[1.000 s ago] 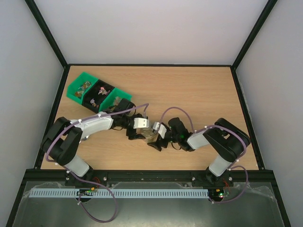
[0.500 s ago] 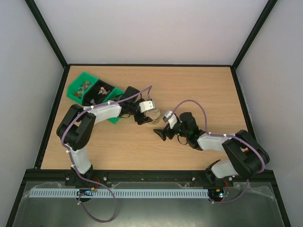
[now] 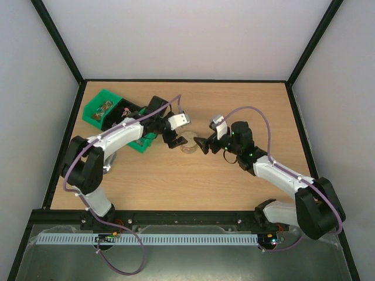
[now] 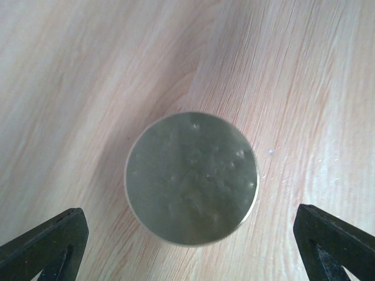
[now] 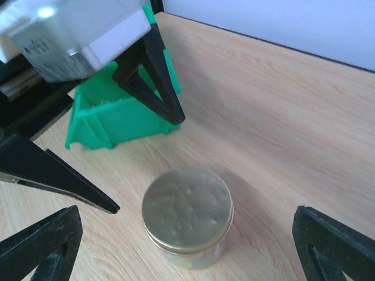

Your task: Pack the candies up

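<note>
The candies [image 3: 106, 107] lie in the green box [image 3: 89, 113] near the table's 10 o'clock corner. That is at 10 o'clock from the left gripper [image 3: 176, 140] and well apart from it. This gripper is spread wide just beside the jar [image 4: 190, 175], which has its lid [image 5: 187, 205] on, and does not touch it. The right gripper [image 3: 202, 144] is spread wide too, with the jar just beside it at 9 o'clock.

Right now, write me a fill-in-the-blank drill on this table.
The jar stands on the table with its lid ____.
The left gripper and the right gripper are both ____.
The candies lie in the ____ bin.
Missing words: on; open; green.
</note>
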Robot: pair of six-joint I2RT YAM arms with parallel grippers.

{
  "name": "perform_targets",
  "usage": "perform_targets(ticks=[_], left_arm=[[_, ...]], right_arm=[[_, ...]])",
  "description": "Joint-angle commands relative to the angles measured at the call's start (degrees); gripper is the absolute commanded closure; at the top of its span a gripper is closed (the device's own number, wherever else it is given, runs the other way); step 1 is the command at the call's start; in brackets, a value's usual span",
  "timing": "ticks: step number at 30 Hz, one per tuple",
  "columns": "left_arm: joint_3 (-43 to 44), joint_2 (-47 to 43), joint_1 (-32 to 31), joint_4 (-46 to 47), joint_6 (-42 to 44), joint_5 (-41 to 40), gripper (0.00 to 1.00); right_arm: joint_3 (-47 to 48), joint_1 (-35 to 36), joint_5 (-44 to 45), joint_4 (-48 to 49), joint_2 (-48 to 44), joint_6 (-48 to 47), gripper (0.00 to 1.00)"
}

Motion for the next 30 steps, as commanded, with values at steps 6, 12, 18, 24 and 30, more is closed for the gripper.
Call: perform_targets(ticks=[6, 12, 18, 24, 30], left_arm=[[14.5, -4.3, 7.3, -11.1, -9.0, 4.7, 0.01], [28.1, 0.8, 14.7, -15.9, -20.4, 3.2, 0.01], [33.5, 4.1, 24.1, -19.5, -23.2, 1.4, 0.01], [32.3, 5.1, 34.3, -20.4, -26.5, 1.3, 0.01], [26.8, 5.5, 41.5, -20.2, -28.1, -3.7, 0.01]], right_arm=[[18.4, -2.3, 0.0, -14.1, 2.2, 5.3, 0.01], [32.2, -10.8, -3.8, -20.5, 9.7, 9.8, 0.01], [40.3, -21.7, -7.8, -24.7, 15.7, 14.1, 0.01], [41.6, -30.8, -10.1, -30.8, 19.4, 13.9, 0.01], [37.2, -36.4, -10.0, -33.9, 19.9, 10.1, 0.01]])
